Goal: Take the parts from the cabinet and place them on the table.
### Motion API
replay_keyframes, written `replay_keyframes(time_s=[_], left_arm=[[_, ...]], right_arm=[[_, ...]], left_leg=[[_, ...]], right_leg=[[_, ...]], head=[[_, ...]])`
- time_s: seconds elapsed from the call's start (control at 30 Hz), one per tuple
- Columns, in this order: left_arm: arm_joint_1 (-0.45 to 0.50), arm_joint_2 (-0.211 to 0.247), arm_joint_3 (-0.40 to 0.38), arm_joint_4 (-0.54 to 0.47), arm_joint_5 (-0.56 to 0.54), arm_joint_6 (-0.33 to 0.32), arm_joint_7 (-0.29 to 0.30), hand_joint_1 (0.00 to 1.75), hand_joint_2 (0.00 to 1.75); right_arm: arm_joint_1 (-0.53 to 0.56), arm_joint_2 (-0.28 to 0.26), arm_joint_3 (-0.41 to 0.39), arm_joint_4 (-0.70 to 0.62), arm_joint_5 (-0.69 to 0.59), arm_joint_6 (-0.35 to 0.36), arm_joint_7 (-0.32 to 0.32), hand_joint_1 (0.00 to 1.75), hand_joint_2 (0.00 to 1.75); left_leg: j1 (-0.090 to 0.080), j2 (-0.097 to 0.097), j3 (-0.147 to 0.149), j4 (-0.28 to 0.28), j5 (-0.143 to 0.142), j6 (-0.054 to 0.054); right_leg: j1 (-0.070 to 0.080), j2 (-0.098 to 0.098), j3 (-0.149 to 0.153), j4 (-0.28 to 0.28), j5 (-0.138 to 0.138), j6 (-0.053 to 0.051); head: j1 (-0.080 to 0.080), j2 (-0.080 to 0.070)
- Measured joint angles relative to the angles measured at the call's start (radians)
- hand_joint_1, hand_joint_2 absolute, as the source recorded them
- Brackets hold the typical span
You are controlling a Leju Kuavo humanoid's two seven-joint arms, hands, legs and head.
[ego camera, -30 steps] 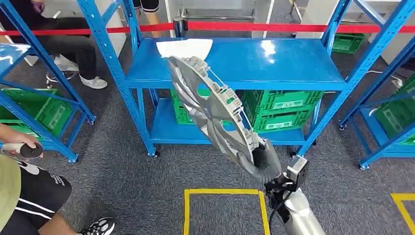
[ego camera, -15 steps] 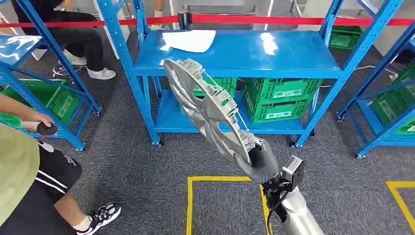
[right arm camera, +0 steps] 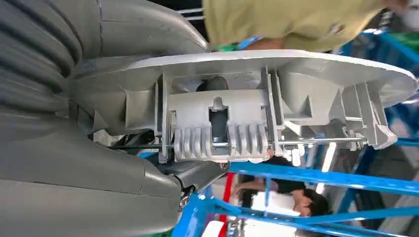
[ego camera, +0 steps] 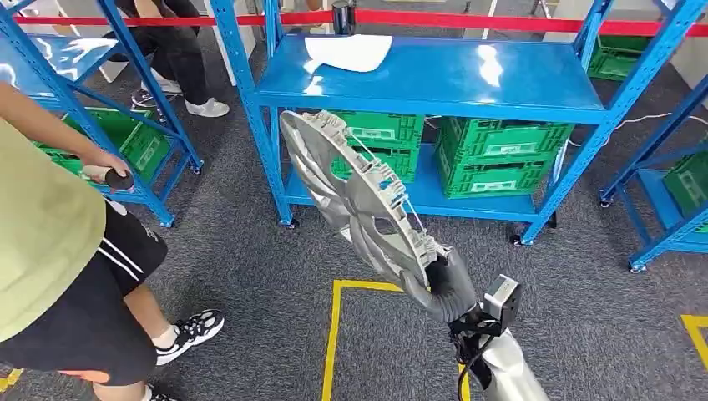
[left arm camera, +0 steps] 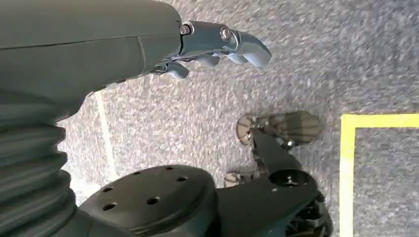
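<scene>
Rack (ego camera: 434, 79) slides toward two o'clock as the robot turns, right hand (ego camera: 447, 284) clamped on the hubcap (ego camera: 355, 196), left hand (left arm camera: 217, 47) empty, fingers apart, table yet unreached.

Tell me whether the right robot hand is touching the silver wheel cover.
Touching. In the head view the right robot hand grips the lower rim of the silver wheel cover, holding it up off the floor.

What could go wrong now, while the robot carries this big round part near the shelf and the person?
The right hand grips the grey wheel cover only at its lower rim, so the wide disc could tilt or slip out. Its upper edge is close to the blue shelf post and might hit it. A person stands near on the left; a swing could reach them.
</scene>
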Motion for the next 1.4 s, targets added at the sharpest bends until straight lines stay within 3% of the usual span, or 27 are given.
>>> replay_keyframes(time_s=[0.03,0.1,0.13,0.17,0.23,0.27,0.3,0.33,0.37,0.47,0.5,0.57,0.63,0.67,0.73,0.8,0.83,0.87,1.0,1.07,1.13,1.17,1.23,1.3,1.33,1.37,1.4], left_arm=[[0.0,0.0,0.0,0.0,0.0,0.0,0.001,0.0,1.75],[-0.005,0.0,0.0,0.0,0.0,0.0,0.0,0.0,1.75],[-0.006,0.0,0.0,0.0,0.0,-0.001,0.0,0.0,1.75],[-0.006,-0.001,0.0,0.0,0.0,-0.003,-0.001,0.0,1.75],[-0.005,-0.001,0.0,0.0,0.0,-0.007,-0.001,0.0,1.75],[-0.005,-0.001,0.0,0.0,-0.001,-0.007,-0.001,0.0,1.75],[-0.006,-0.001,0.0,0.0,-0.001,-0.008,-0.002,0.0,1.75],[-0.011,0.001,0.0,-0.001,-0.001,-0.008,-0.002,0.0,1.75],[-0.017,0.003,0.0,-0.002,-0.001,-0.008,-0.004,0.0,1.75],[-0.017,0.003,0.0,-0.001,0.0,-0.008,-0.005,0.0,1.75],[-0.013,0.002,0.0,0.0,0.0,-0.009,-0.005,0.0,1.75],[-0.011,0.004,0.0,0.0,0.001,-0.009,-0.008,0.0,1.75],[-0.011,0.003,0.0,0.0,0.002,-0.009,-0.014,0.0,1.75],[-0.007,0.002,0.0,0.0,0.003,-0.009,-0.014,0.0,1.75],[-0.001,0.002,0.0,0.0,0.003,-0.009,-0.014,0.0,1.75],[0.001,0.003,0.0,0.001,0.003,-0.009,-0.014,0.0,1.75],[-0.001,0.005,0.0,-0.001,0.003,-0.009,-0.014,0.0,1.75],[0.0,0.004,0.0,-0.001,0.003,-0.009,-0.016,0.0,1.75],[0.007,0.005,0.0,0.0,0.012,-0.009,-0.017,0.0,1.75],[0.01,0.005,0.0,0.0,0.016,-0.009,-0.022,0.0,1.75],[0.013,0.004,0.0,0.001,0.018,-0.009,-0.026,0.0,1.75],[0.014,0.003,0.0,0.001,0.018,-0.01,-0.028,0.0,1.75],[0.014,0.003,0.0,0.002,0.018,-0.01,-0.031,0.0,1.75],[0.012,0.003,0.0,0.002,0.016,-0.01,-0.031,0.0,1.75],[0.01,0.004,0.0,0.002,0.013,-0.01,-0.029,0.0,1.75],[0.006,0.009,0.0,-0.001,0.011,-0.01,-0.026,0.0,1.75],[0.003,0.005,0.0,0.0,0.009,-0.01,-0.026,0.0,1.75]], right_arm=[[-0.003,0.0,0.002,0.001,-0.002,0.0,0.002,1.75,1.75],[-0.004,-0.001,0.001,0.001,-0.005,-0.003,0.006,1.75,1.75],[-0.003,-0.002,0.001,0.001,-0.007,-0.003,0.008,1.75,1.75],[-0.001,-0.003,0.001,0.001,-0.006,-0.003,0.009,1.75,1.75],[0.005,-0.003,0.001,0.001,0.0,-0.007,0.009,1.75,1.75],[0.01,-0.004,0.001,0.0,0.003,-0.009,0.007,1.75,1.75],[0.014,-0.005,0.002,0.0,0.01,-0.012,0.003,1.75,1.75],[0.016,-0.006,0.002,0.0,0.015,-0.019,0.001,1.75,1.75],[0.017,-0.008,0.002,0.0,0.018,-0.023,-0.001,1.75,1.75],[0.014,-0.011,0.005,-0.001,0.028,-0.024,-0.005,1.75,1.75],[0.014,-0.012,0.006,-0.002,0.03,-0.024,-0.006,1.75,1.75],[0.017,-0.013,0.008,-0.002,0.031,-0.026,-0.008,1.75,1.75],[0.019,-0.016,0.011,-0.002,0.03,-0.029,-0.008,1.75,1.75],[0.023,-0.016,0.013,-0.002,0.029,-0.03,-0.008,1.75,1.75],[0.028,-0.016,0.015,-0.002,0.029,-0.034,-0.01,1.75,1.75],[0.029,-0.016,0.015,-0.002,0.029,-0.036,-0.009,1.75,1.75],[0.028,-0.016,0.016,-0.002,0.029,-0.036,-0.01,1.75,1.75],[0.028,-0.016,0.019,-0.003,0.029,-0.038,-0.01,1.75,1.75],[0.03,-0.016,0.022,-0.003,0.027,-0.036,-0.011,1.75,1.75],[0.028,-0.015,0.023,-0.003,0.029,-0.036,-0.011,1.75,1.75],[0.029,-0.014,0.024,-0.003,0.045,-0.039,-0.009,1.75,1.75],[0.03,-0.014,0.025,-0.003,0.055,-0.039,-0.008,1.75,1.75],[0.03,-0.014,0.031,-0.002,0.082,-0.039,0.001,1.75,1.75],[0.029,-0.014,0.041,-0.002,0.103,-0.039,0.002,1.75,1.75],[0.028,-0.014,0.046,-0.002,0.111,-0.038,0.002,1.75,1.75],[0.028,-0.012,0.052,-0.001,0.119,-0.035,0.002,1.75,1.75],[0.027,-0.012,0.053,-0.001,0.123,-0.034,0.002,1.75,1.75]], left_leg=[[-0.003,0.03,-0.015,0.034,-0.051,0.0],[0.0,0.058,-0.053,0.175,-0.168,-0.006],[0.001,0.062,-0.066,0.249,-0.204,-0.008],[0.0,0.064,-0.068,0.301,-0.208,-0.009],[0.0,0.064,-0.023,0.281,-0.151,-0.003],[-0.003,0.068,0.035,0.211,-0.115,0.005],[-0.009,0.086,0.105,0.116,-0.105,0.015],[-0.02,0.133,0.164,0.02,-0.149,0.028],[-0.029,0.145,0.197,-0.038,-0.162,0.031],[-0.036,0.111,0.174,-0.037,-0.136,0.05],[-0.026,0.106,0.17,-0.045,-0.12,0.056],[-0.022,0.098,0.145,-0.044,-0.096,0.067],[-0.022,0.083,0.111,-0.039,-0.071,0.067],[-0.021,0.08,0.09,-0.034,-0.059,0.065],[-0.016,0.078,0.052,-0.02,-0.041,0.059],[-0.006,0.075,0.015,0.001,-0.027,0.046],[-0.006,0.073,0.001,0.012,-0.021,0.038],[-0.008,0.071,-0.01,0.019,-0.015,0.03],[-0.006,0.068,-0.017,0.011,0.017,0.008],[-0.003,0.069,-0.04,0.075,-0.088,-0.001],[-0.003,0.07,-0.07,0.223,-0.202,-0.006],[-0.003,0.07,-0.076,0.285,-0.223,-0.006],[-0.004,0.07,-0.042,0.309,-0.179,0.002],[-0.011,0.069,0.061,0.188,-0.124,0.023],[-0.019,0.069,0.135,0.094,-0.133,0.038],[-0.024,0.071,0.192,0.004,-0.176,0.053],[-0.023,0.069,0.206,-0.029,-0.184,0.042]], right_leg=[[0.002,-0.002,-0.011,0.0,0.01,-0.011],[0.007,-0.015,-0.034,0.001,0.029,-0.014],[0.01,-0.023,-0.047,0.001,0.039,-0.015],[0.013,-0.029,-0.062,0.002,0.051,-0.016],[0.019,-0.035,-0.089,0.003,0.071,-0.016],[0.023,-0.049,-0.103,0.003,0.08,-0.016],[0.026,-0.055,-0.112,0.004,0.088,-0.017],[0.027,-0.06,-0.116,0.006,0.096,-0.013],[0.027,-0.069,-0.117,0.007,0.102,-0.007],[0.019,-0.101,-0.116,0.001,0.122,0.009],[0.023,-0.094,-0.122,0.007,0.114,0.017],[0.017,-0.043,-0.145,0.082,0.007,0.032],[0.013,-0.036,-0.185,0.231,-0.092,0.039],[0.011,-0.036,-0.195,0.294,-0.107,0.041],[0.007,-0.036,-0.156,0.284,-0.052,0.047],[-0.001,-0.036,-0.048,0.142,0.008,0.057],[-0.005,-0.03,0.003,0.052,-0.033,0.068],[0.004,-0.021,0.031,0.009,-0.051,0.045],[0.005,-0.026,-0.003,0.019,-0.023,0.004],[0.005,-0.03,-0.027,0.019,0.0,-0.013],[0.009,-0.033,-0.056,0.02,0.023,-0.017],[0.012,-0.034,-0.071,0.021,0.035,-0.017],[0.019,-0.038,-0.1,0.022,0.06,-0.018],[0.027,-0.037,-0.13,0.022,0.084,-0.017],[0.028,-0.038,-0.139,0.022,0.095,-0.016],[0.032,-0.039,-0.145,0.023,0.102,-0.01],[0.026,-0.04,-0.147,0.02,0.112,-0.003]], head=[[-0.008,0.0],[-0.011,0.0],[-0.012,0.0],[-0.013,0.0],[-0.015,0.0],[-0.015,0.0],[-0.016,0.0],[-0.016,0.0],[-0.016,0.0],[-0.021,0.0],[-0.023,0.0],[-0.02,0.0],[-0.019,0.0],[-0.019,0.0],[-0.019,0.0],[-0.019,0.0],[-0.017,0.0],[-0.011,0.0],[-0.013,0.0],[-0.019,0.0],[-0.021,0.0],[-0.021,0.0],[-0.021,0.0],[-0.022,0.0],[-0.021,0.0],[-0.021,0.0],[-0.021,0.0]])
